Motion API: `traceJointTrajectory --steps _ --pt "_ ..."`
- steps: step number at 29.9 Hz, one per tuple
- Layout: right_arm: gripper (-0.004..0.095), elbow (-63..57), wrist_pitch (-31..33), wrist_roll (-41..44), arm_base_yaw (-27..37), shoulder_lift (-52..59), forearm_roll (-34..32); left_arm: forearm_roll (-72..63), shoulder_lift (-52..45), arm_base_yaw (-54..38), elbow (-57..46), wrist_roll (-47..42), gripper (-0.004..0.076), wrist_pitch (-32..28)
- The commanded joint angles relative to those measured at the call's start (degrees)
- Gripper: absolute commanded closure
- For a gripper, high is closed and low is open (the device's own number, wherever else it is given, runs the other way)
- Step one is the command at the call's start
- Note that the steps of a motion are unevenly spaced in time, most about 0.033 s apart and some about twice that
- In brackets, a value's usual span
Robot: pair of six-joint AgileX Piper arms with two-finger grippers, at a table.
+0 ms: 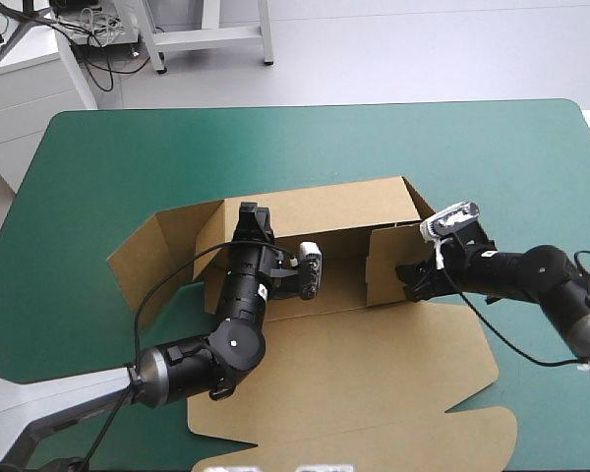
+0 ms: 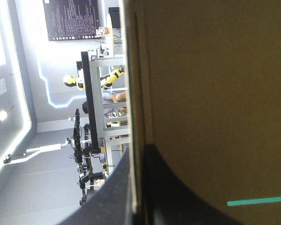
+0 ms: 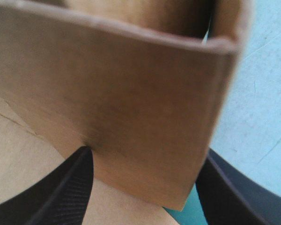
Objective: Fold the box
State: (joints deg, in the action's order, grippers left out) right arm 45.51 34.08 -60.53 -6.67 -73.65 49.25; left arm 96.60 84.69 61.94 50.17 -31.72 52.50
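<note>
Box [image 1: 374, 354] walls raised; left gripper [image 1: 251, 214] pinches one, right gripper [image 1: 408, 280] spread around another.

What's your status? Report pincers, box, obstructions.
Left pincer shut on box rear wall. Right pincer open, straddling raised side flap. Lid flat. No obstruction seen.

The table [image 1: 305, 138] has a teal-green cover; beyond its far edge, pale grey floor [image 1: 423, 49] and a white metal frame [image 1: 211, 37]; off its left corner, a white cabinet [image 1: 20, 108].
</note>
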Motion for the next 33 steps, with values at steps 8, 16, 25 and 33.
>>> traceJointTrajectory --steps 8,16,25,33 --pt "0.0332 -3.7 -24.5 -0.8 -10.4 5.4 8.3 6.6 -1.9 0.3 1.4 -0.4 0.0734 2.8" --pt "0.0333 -3.7 -28.5 -2.5 -13.6 3.1 8.6 6.6 -1.9 0.3 1.4 -0.4 0.0734 2.8" --pt "0.0466 -3.6 -33.4 -4.9 -13.6 0.7 8.6 6.6 -1.9 0.3 1.4 -0.6 0.0734 2.3" --pt "0.0926 0.0 -33.6 -8.1 -13.6 -0.8 8.6 6.7 -1.9 0.3 1.4 -0.6 0.0734 2.0"
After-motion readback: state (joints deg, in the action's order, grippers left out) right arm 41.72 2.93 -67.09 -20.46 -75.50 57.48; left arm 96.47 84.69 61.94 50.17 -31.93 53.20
